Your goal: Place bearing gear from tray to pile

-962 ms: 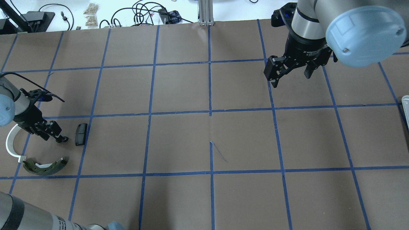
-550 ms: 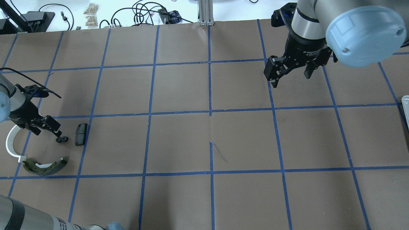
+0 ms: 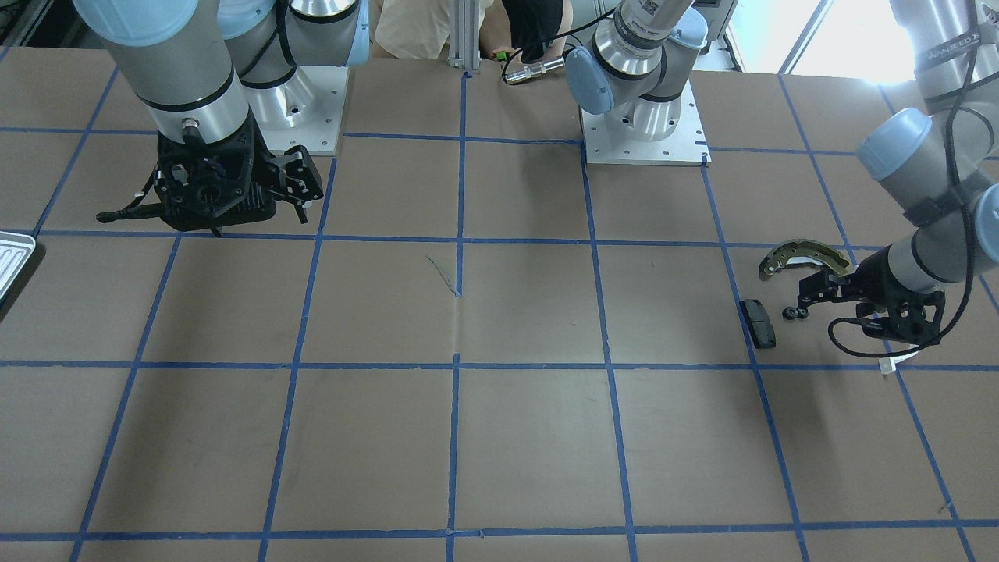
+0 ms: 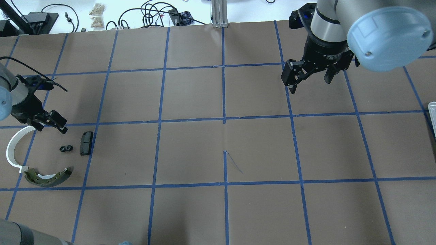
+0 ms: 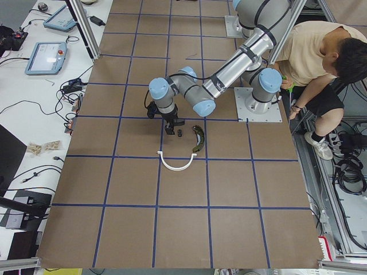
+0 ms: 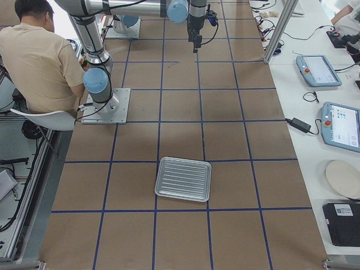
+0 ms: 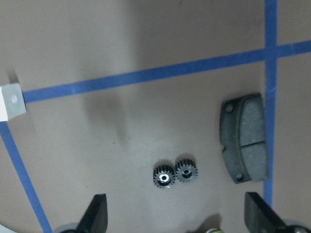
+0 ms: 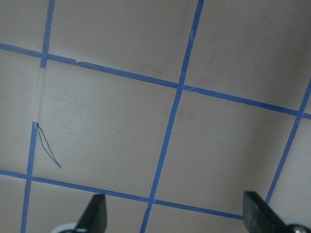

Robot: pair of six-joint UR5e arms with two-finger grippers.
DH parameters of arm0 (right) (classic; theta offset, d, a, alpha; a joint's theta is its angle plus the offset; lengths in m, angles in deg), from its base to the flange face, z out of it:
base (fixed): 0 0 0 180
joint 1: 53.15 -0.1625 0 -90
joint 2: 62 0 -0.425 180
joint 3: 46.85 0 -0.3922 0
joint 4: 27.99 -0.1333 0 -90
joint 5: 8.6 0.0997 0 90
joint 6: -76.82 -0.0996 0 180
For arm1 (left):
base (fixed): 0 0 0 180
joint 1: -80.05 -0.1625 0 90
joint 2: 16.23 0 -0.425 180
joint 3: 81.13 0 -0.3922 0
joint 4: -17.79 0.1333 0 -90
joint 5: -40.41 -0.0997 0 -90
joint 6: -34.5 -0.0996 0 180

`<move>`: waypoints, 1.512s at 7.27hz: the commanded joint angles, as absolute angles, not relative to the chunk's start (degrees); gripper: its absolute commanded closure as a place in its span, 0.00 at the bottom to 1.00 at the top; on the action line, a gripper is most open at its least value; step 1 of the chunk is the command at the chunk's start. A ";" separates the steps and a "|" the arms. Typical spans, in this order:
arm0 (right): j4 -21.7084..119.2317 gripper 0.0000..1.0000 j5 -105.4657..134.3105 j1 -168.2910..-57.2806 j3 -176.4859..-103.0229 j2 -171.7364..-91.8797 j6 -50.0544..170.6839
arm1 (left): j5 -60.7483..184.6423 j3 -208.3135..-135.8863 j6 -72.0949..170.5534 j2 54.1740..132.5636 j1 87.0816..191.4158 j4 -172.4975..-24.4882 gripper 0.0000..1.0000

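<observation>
Bearing gear: the bearing gear (image 7: 175, 173) is down on the table (image 4: 218, 149) in the pile. It looks like two little toothed wheels side by side. It sits between the white arc (image 4: 12, 149) and the black pad (image 4: 86, 143), just beside the pad but not touching it.

Pile: the brake shoe (image 4: 49, 177) lies near the gear, toward the robot.

Left hand: the left hand (image 4: 50, 125) has its fingers spread wide and nothing between them. It hangs clear of the gear, up above it.

Right hand: the right hand (image 4: 310, 83) is also spread and empty (its wrist cam shows only bare table and blue tape). It's over the far right part of the table, well apart from everything.

Tray: the tray (image 6: 183, 180) is off at the right end, and from the side view I can't see anything on its ribbed bottom.

Done so far: I'd say the main job is finished, since the gear is off the tray, in the pile and let go.

What's left: probably just pulling the left arm away. I don't see any more gears waiting.
</observation>
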State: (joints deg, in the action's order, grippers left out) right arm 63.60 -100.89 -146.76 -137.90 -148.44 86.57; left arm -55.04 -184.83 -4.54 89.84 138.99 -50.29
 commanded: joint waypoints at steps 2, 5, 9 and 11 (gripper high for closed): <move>63.51 0.00 -100.88 -146.76 -137.90 -148.48 86.40 | -52.68 -182.73 9.74 81.54 150.07 -57.52 0.00; 63.51 0.00 -100.80 -146.67 -137.90 -148.48 86.48 | -50.38 -180.02 18.23 74.94 164.03 -64.64 0.00; 63.51 0.00 -100.88 -146.67 -137.90 -148.40 86.57 | -50.12 -180.54 20.34 71.50 173.57 -66.67 0.00; 63.51 0.00 -100.88 -146.67 -137.90 -148.48 86.48 | -49.85 -180.62 20.17 71.05 172.52 -67.03 0.00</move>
